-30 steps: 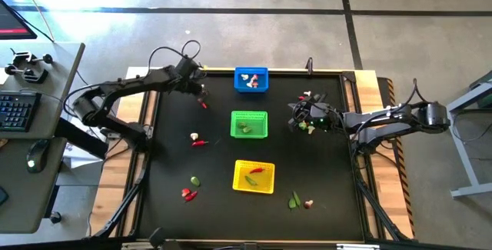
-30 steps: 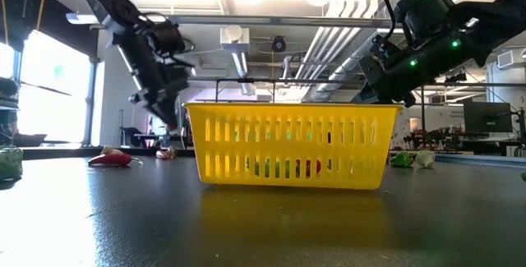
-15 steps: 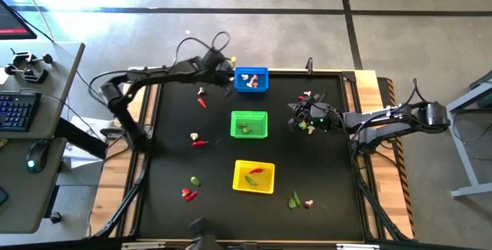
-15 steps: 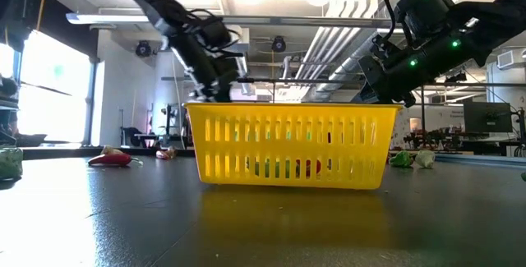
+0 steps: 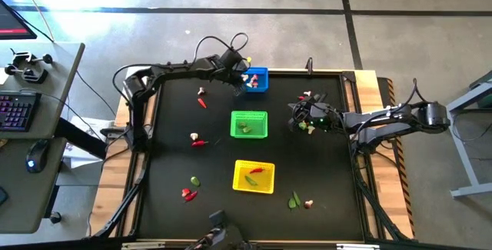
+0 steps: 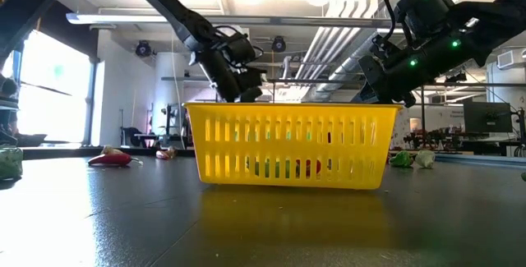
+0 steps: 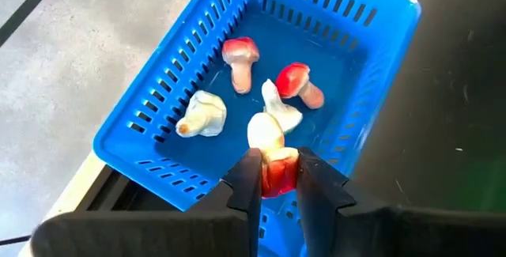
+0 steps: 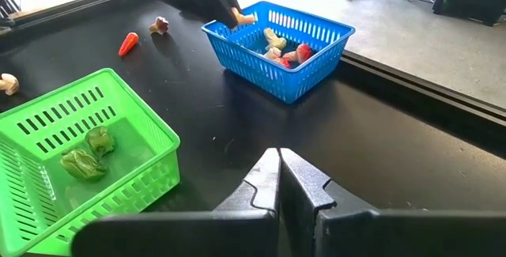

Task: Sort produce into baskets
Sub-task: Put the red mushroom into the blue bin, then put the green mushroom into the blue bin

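Baskets: three, in column mid-table — blue basket (image 5: 255, 80) at far edge, green basket (image 5: 249, 124) centre, yellow basket (image 5: 254, 176) nearest.

Mushrooms in blue basket: four.

Left gripper (image 7: 276, 179) clamped on fifth mushroom (image 7: 271, 157), above blue basket's edge. One second earlier it was left of basket, over open table.

Right gripper (image 8: 280, 179) clenched, empty, unmoved, right of green basket.

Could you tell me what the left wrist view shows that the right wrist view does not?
Only the left wrist view shows close up the left claw shut on a white-and-red toy mushroom above the basket's rim. Only the right wrist view shows the green plastic mesh basket holding leafy bits and the shut right claw. Both show the blue plastic mesh basket with mushrooms inside.
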{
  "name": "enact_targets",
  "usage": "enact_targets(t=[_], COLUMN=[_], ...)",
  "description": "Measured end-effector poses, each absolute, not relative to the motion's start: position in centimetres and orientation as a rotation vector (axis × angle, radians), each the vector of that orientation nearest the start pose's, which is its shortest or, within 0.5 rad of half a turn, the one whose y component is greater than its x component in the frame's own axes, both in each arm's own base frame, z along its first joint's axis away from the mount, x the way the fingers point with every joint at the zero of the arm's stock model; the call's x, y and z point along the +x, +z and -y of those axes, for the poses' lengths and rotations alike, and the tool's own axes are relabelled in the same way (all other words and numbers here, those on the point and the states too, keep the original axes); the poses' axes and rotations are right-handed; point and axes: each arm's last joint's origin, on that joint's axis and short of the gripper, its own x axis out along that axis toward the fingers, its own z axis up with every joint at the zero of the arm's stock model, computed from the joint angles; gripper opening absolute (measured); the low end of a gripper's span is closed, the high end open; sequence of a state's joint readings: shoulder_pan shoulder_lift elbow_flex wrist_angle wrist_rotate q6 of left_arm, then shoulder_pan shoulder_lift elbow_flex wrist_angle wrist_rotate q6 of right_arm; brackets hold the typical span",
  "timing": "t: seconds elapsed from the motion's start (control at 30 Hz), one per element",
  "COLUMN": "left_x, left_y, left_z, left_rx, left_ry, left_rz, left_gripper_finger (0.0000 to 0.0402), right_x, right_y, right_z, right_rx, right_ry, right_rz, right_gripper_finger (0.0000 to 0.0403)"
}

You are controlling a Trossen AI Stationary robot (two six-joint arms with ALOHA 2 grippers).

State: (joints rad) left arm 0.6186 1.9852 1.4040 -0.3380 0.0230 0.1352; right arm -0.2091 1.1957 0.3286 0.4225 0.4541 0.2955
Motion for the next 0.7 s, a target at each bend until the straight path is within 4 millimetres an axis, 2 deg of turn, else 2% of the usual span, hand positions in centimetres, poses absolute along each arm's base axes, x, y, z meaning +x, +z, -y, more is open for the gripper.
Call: enact_targets(t=[0.47, 0.7], left_x=[34.53, 34.53], left_y=[18.41, 18.41], left_z=[-24.53, -24.53], left_rx=[-0.167, -0.155], left_ry=[0.495, 0.490], left_rz=[-0.909, -0.913], left_gripper_finger=[0.0118, 0.0130], right_x=[20.35, 20.32], right_y=[15.84, 15.77], right_z=[5.66, 5.65], right_rx=[0.203, 0.209], right_ry=[-0.722, -0.724], right_rz=[-0.383, -0.389], right_gripper_finger=[0.0000, 0.0000])
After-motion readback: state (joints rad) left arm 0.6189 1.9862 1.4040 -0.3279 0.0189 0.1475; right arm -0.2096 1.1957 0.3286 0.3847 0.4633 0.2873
